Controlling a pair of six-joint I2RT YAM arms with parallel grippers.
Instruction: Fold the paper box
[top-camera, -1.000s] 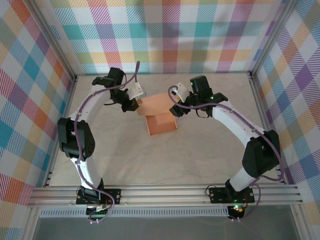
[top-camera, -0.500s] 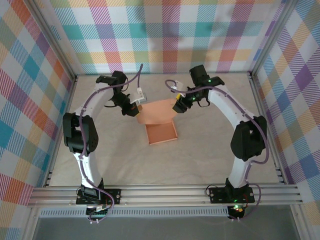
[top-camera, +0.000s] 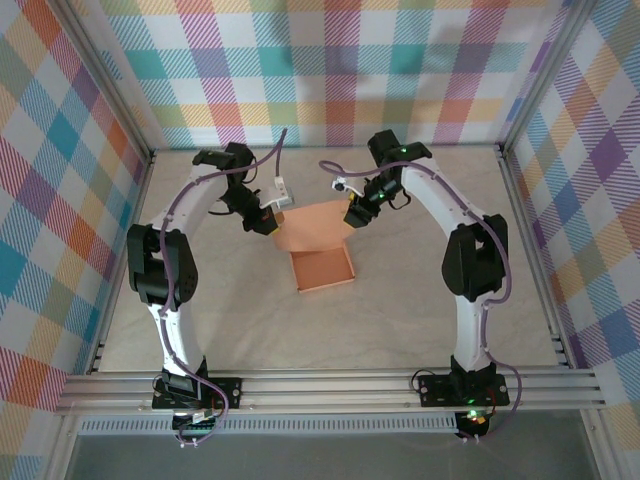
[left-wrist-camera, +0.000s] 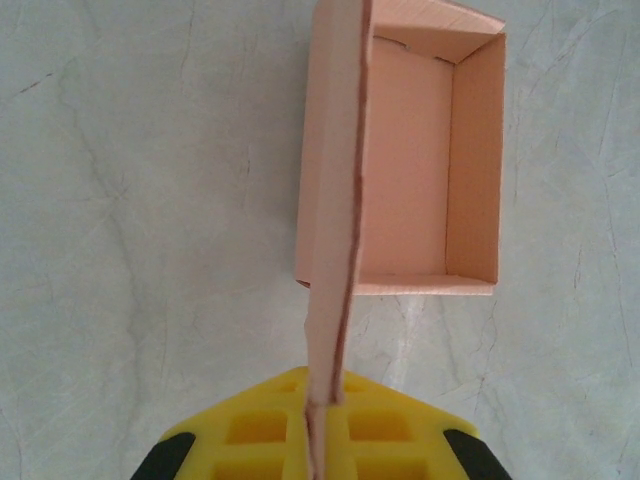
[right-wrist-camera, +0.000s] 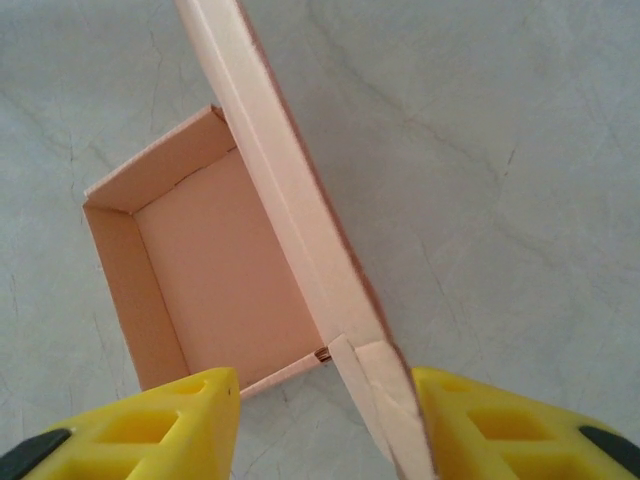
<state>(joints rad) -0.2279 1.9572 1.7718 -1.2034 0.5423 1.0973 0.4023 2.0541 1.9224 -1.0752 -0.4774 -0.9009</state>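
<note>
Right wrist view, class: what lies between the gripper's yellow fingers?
The paper box lid stands raised between the right gripper fingers in the right wrist view.

The salmon paper box (top-camera: 322, 270) sits on the pale table (top-camera: 430, 300), lid (top-camera: 315, 228) raised at its far side, left gripper (top-camera: 270, 222) and right gripper (top-camera: 351, 215) at the lid's ends.

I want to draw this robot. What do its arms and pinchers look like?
The left arm and right arm are white tubes with black joints. A purple cable runs along each. The fingers are yellow with square pockets. Green lights glow at the right base.
</note>
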